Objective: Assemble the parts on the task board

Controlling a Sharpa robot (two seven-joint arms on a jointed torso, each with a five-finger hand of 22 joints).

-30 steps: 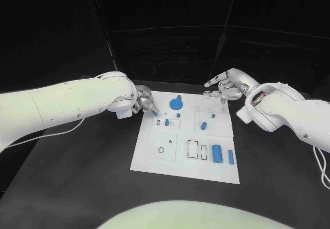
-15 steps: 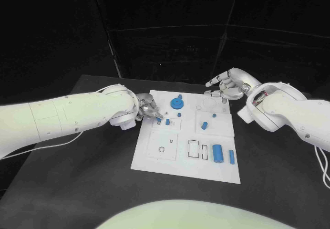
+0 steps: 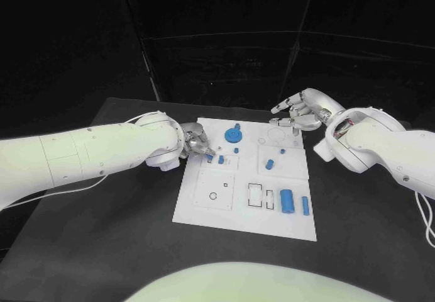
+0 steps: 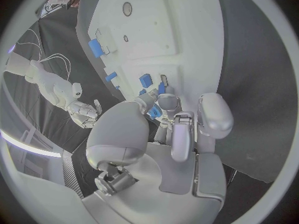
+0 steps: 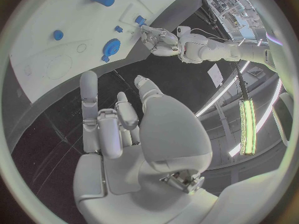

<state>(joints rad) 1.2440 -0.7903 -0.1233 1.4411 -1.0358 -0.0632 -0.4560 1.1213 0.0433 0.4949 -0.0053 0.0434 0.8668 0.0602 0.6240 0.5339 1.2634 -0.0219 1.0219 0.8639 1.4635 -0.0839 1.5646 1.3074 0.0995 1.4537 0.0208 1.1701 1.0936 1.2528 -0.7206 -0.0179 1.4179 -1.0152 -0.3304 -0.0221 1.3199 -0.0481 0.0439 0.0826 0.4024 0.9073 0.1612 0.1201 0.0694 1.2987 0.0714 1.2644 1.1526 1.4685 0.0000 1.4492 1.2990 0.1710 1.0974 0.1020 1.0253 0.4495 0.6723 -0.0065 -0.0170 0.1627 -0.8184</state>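
**Head view: left hand setting a small blue part at the board's far-left sockets**

Head view shows the left silver many-fingered hand (image 3: 193,143) at the left edge of the flat white rectangular task board (image 3: 217,207), its fingertips above the board beside 2 short blue pegs (image 3: 215,160). In the left wrist view the same hand (image 4: 168,119) has its thumb and a finger drawn together on a small blue piece (image 4: 156,111), with the other fingers loosely curled beside it; I judge this a pinch on the part, though the piece is largely hidden by the fingers. Whether it is already seated in its socket cannot be told.

Outward from there, the board carries a round blue knob-like disc (image 3: 233,134) near its far edge, a small blue stud (image 3: 236,151), a blue upright peg (image 3: 269,165) in the middle-right panel, and a blue cylinder (image 3: 287,201) with a slim blue bar (image 3: 305,206) just beside it at the near-right. 2 empty rectangular slots lie beside the cylinder.

The right silver hand (image 3: 300,110) hovers above the far-right corner of the board, fingers spread and holding nothing; the right wrist view confirms an empty palm (image 5: 115,129).

The step in hand appears to be inserting the pinched piece. Next, it probably needs to be aligned upright over its socket, pressed down, then released without being tipped.
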